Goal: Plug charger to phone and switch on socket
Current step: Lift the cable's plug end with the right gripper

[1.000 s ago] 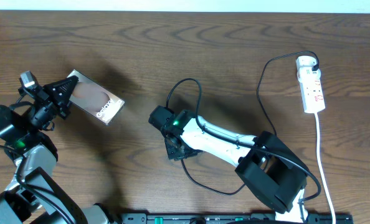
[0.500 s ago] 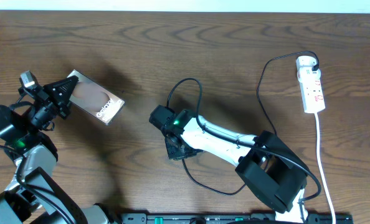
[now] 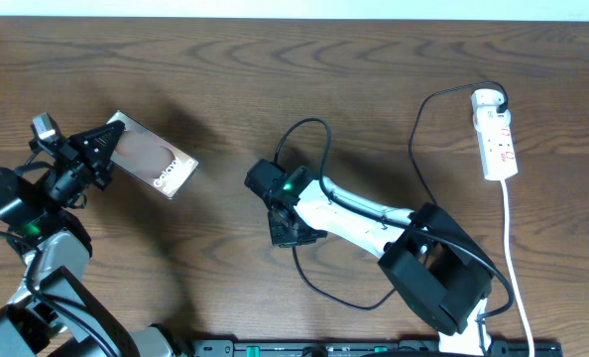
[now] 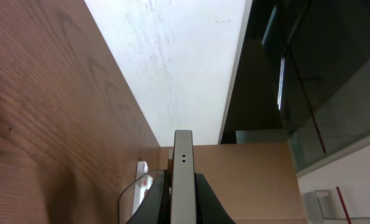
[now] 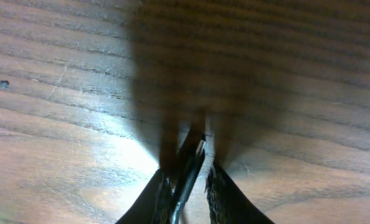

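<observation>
The left gripper (image 3: 106, 149) is clamped on the 10 o'clock end of the phone (image 3: 154, 157), at 9 o'clock in the overhead view. It holds the phone tilted up off the surface (image 3: 225, 79), with the lettered end aimed toward 4 o'clock. I judge this pose braces the phone and offers its free end to the other arm. In the left wrist view the phone (image 4: 183, 168) stands edge-on between the fingers (image 4: 152, 200). 2 small dark dots show on that edge, and I cannot tell whether they are the port.

Near the centre, the right gripper (image 3: 293, 233) points down and is closing on the charger (image 3: 319, 134). The right wrist view shows the plug tip (image 5: 194, 155) jutting past the closing fingers (image 5: 225, 193), close over the wood. A grip that near the tip would likely keep it stiff enough to aim.

The cable loops toward 12 o'clock and trails round to the socket (image 3: 498, 139) at 2 o'clock, passing under the right arm. Plug and phone remain well apart, so the mating is not yet done.
</observation>
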Available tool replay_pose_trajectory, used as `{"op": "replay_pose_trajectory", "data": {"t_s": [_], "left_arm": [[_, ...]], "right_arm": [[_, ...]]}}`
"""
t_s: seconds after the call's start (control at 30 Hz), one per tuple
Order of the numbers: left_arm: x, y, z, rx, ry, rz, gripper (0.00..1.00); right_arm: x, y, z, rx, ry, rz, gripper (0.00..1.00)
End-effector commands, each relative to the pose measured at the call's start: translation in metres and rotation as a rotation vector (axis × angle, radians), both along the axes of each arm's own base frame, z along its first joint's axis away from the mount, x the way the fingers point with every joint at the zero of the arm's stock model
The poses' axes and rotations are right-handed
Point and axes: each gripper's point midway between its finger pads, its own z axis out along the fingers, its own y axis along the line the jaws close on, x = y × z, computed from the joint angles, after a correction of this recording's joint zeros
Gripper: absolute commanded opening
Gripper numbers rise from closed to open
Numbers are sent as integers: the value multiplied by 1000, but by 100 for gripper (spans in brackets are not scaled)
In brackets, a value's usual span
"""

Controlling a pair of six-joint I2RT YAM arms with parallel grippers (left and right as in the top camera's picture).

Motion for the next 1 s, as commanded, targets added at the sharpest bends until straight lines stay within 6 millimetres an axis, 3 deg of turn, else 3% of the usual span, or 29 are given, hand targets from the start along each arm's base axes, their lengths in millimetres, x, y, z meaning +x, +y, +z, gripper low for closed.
{"op": "replay_pose_trajectory", "data": {"t_s": [0.0, 0.17, 0.47, 0.7, 0.87, 0.97], "left_arm": [[-2, -1, 11, 34, -39, -20, 7], [-2, -1, 11, 35, -39, -20, 7], [-2, -2, 11, 37, -41, -21, 7], [-2, -2, 11, 37, -41, -21, 7], [-2, -2, 11, 41, -44, -21, 7], [-3, -2, 11, 49, -50, -24, 7]], "right_arm": [[2, -2, -8, -20, 6, -13, 16], [2, -2, -8, -20, 6, -13, 15], [2, -2, -8, -20, 6, -13, 2], [2, -2, -7, -18, 6, -14, 1], [11, 9, 7, 69, 41, 71, 1], [15, 27, 25, 210, 85, 178, 1]]}}
